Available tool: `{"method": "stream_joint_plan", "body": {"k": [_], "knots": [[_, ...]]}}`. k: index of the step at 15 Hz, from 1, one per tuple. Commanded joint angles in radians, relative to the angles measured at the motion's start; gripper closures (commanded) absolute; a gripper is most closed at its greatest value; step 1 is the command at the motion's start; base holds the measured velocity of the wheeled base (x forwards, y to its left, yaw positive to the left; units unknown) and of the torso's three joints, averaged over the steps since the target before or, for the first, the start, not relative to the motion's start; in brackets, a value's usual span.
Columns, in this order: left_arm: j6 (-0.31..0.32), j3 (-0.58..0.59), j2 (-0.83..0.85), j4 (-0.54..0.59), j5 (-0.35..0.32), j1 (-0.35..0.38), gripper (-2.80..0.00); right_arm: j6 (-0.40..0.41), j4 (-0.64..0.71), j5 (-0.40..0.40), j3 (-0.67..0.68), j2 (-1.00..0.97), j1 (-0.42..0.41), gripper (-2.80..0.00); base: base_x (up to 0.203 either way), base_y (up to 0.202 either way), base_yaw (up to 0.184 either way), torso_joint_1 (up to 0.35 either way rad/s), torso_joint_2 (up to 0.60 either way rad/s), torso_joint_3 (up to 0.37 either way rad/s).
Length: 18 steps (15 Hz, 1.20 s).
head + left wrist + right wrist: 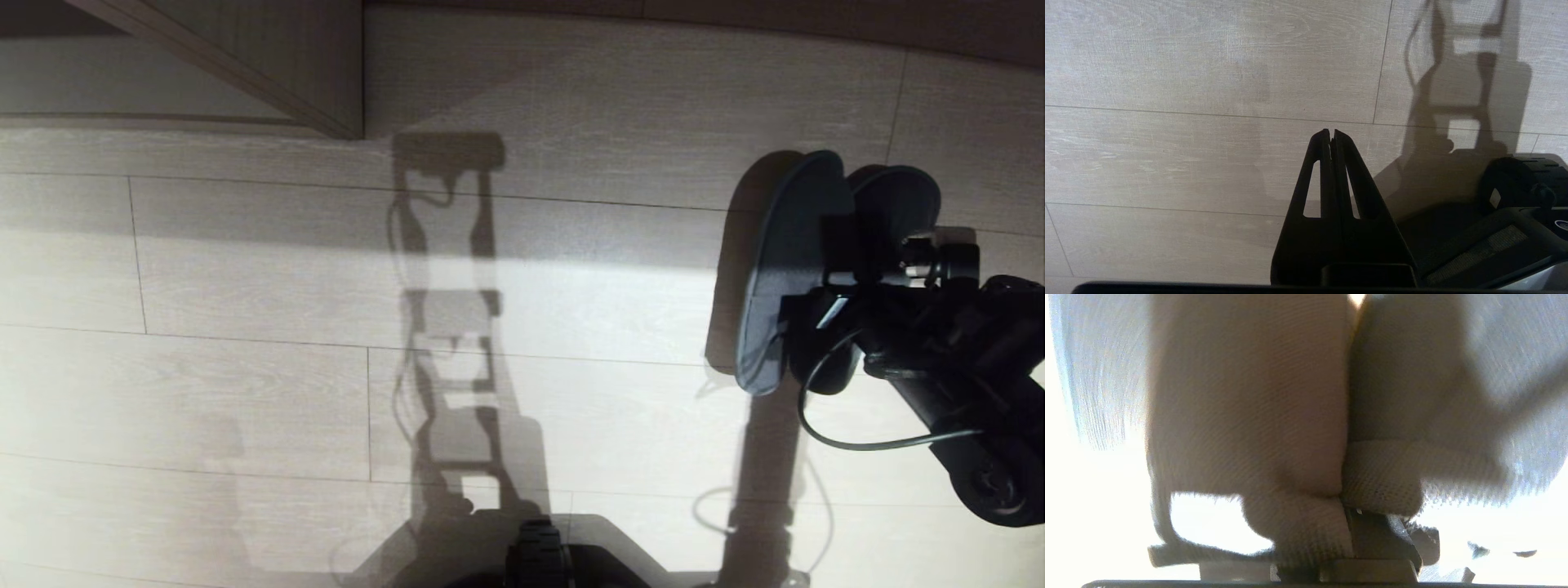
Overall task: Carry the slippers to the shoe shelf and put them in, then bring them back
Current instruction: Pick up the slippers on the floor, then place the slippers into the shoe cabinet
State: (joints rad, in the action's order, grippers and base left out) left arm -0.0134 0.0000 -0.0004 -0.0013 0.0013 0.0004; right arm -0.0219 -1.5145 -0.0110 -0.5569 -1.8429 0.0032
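Right gripper (833, 298) clamped on two slippers (788, 269), bare floor (245, 367) alongside, shoe shelf (269, 65) edge far; left gripper (1331, 134) closed, empty.

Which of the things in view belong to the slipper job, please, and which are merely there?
Part of the job:
- pair of thin flat dark grey-blue slide slippers
- right gripper, shut on the slippers, clear of the floor
- pale taupe wood-grain shoe shelf, corner only

Merely there:
- left gripper, shut, idle
- pale plank floor
- robot's shadow
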Motion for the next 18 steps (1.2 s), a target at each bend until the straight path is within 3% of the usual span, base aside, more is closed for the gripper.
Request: {"method": "stream_joint_plan", "body": {"k": [1, 6, 9, 11, 15, 18], "knots": [[0.000, 0.002, -0.001, 0.000, 0.000, 0.001, 0.00, 0.011, 0.002, 0.032, 0.088, 0.128, -0.003, 0.00, 0.000, 0.000, 0.000, 0.000, 0.00, 0.000], [0.000, 0.002, -0.001, 0.000, 0.000, 0.000, 0.00, 0.042, 0.048, 0.106, 0.338, 0.426, -0.008, 0.00, 0.000, 0.000, 0.000, 0.000, 0.00, 0.000], [0.000, 0.001, -0.001, 0.000, 0.000, 0.001, 0.00, 0.045, 0.177, 0.148, 0.410, 0.663, -0.008, 0.00, 0.000, 0.000, 0.000, 0.000, 0.00, 0.000], [0.000, 0.002, -0.001, 0.000, 0.000, 0.001, 0.00, 0.046, 0.356, 0.166, 0.422, 0.885, -0.008, 0.00, 0.000, 0.000, 0.000, 0.000, 0.00, 0.000], [0.000, 0.002, -0.001, 0.000, 0.000, 0.000, 0.00, 0.046, 0.882, 0.186, 0.396, 1.356, -0.004, 0.00, 0.000, 0.000, 0.000, 0.000, 0.00, 0.000], [0.000, 0.002, -0.001, 0.000, 0.000, 0.000, 0.00, 0.046, 1.205, 0.195, 0.359, 1.594, 0.010, 0.00, 0.000, 0.000, 0.000, 0.000, 0.00, 0.000]]}}
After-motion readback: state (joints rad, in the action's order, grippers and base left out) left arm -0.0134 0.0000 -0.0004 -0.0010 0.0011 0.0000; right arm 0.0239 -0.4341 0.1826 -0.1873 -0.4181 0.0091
